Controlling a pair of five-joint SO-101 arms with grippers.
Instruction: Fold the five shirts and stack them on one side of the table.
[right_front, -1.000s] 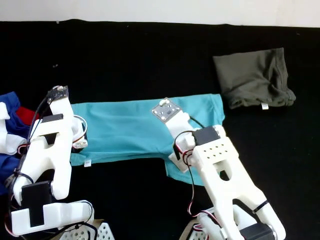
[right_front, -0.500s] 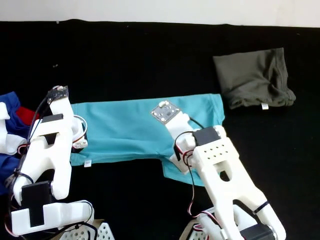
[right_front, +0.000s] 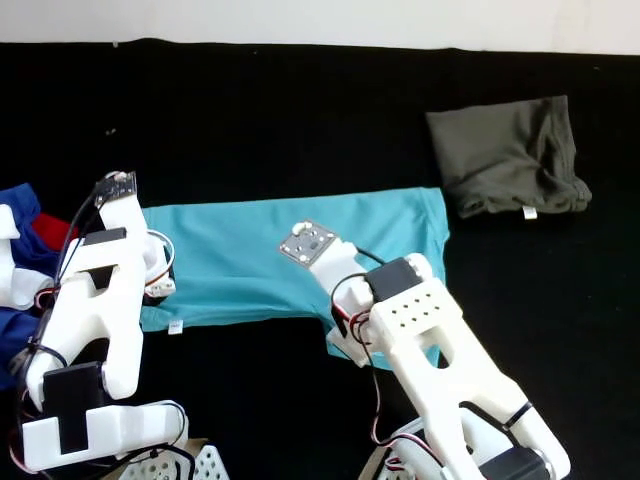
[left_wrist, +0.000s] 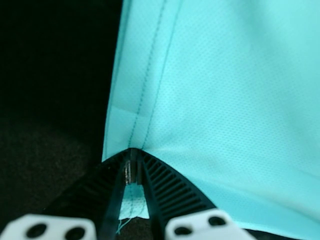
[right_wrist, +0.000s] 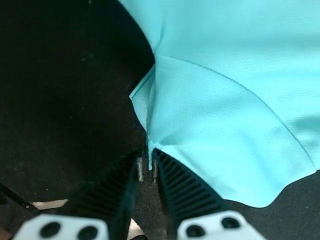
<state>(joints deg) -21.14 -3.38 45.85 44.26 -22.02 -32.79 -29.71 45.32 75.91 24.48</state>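
A teal shirt lies spread across the middle of the black table, folded lengthwise. My left gripper is shut on its left hemmed corner; in the high view that arm stands at the shirt's left end. My right gripper is shut on the edge of the teal shirt at its near right sleeve part; that arm covers the spot in the high view. A folded dark olive shirt lies at the back right. A heap of blue, red and white shirts sits at the left edge.
Black cloth covers the table up to a white wall at the back. Both arm bases stand at the near edge. Open room lies behind the teal shirt and at the near right of the table.
The right arm has swung its wrist leftward over the teal shirt, drawing the near sleeve part to the left. The left arm has kept still.
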